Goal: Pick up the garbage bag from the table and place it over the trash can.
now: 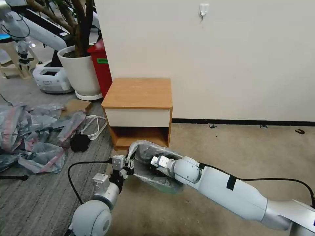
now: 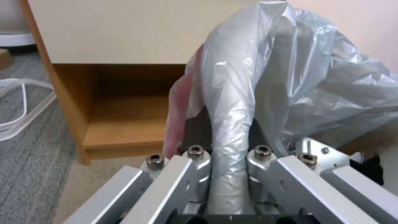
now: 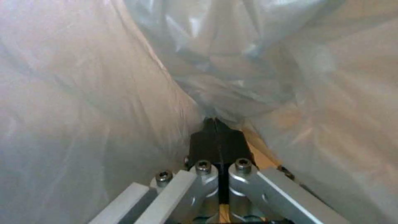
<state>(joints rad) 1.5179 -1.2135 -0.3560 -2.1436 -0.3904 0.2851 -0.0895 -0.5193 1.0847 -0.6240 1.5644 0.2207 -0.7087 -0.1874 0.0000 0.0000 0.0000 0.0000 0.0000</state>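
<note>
Just in front of the wooden nightstand, the left gripper pinches a gathered fold of the grey garbage bag, while the right gripper, fingers pressed together, pushes inside, likely spreading the bag over the hidden bin.

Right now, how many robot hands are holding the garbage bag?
2: the left hand grips the garbage bag at its left edge; the right hand is pushed inside it, shut on plastic.
</note>
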